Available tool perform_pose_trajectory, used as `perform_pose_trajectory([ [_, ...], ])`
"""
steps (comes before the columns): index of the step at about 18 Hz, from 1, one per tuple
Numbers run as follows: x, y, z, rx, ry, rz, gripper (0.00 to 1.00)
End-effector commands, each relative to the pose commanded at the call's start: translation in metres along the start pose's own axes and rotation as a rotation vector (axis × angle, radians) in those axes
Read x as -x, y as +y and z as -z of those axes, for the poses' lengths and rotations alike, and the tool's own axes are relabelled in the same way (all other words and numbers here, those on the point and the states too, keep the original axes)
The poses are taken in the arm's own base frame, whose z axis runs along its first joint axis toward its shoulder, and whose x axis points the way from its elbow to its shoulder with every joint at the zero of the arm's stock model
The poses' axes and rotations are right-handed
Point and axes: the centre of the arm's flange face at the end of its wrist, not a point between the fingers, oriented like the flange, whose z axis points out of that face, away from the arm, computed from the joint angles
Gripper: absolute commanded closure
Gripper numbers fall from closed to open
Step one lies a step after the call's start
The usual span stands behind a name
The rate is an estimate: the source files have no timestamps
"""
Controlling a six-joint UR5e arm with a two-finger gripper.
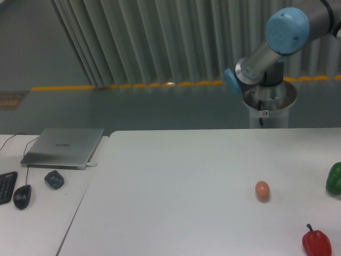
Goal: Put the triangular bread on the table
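The triangular bread is out of view. The large white table (176, 176) fills the lower middle and right of the camera view. Only the arm's elbow (286, 24) and a silver link (261, 58) show at the top right, above the pedestal base (269, 104). The gripper itself lies beyond the frame edge.
A small brown egg (262, 190) lies on the table's right part. A green pepper (334, 178) and a red pepper (316, 241) sit at the right edge. On the narrower desk at left are a closed laptop (64, 147), a dark mouse (22, 196), a small dark object (54, 179) and a keyboard corner (5, 186).
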Motion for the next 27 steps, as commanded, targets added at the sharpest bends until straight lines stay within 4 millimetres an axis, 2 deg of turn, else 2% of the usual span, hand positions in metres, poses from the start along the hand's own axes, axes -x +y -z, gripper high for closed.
perform_pose_trajectory([
  [12, -0.003, 0.006, -0.033, 0.015, 0.01, 0.005, 0.0],
  [21, -0.011, 0.009, -0.041, 0.017, 0.052, 0.001, 0.0],
  [27, -0.008, 0.011, -0.045, 0.022, 0.051, 0.003, 0.0],
])
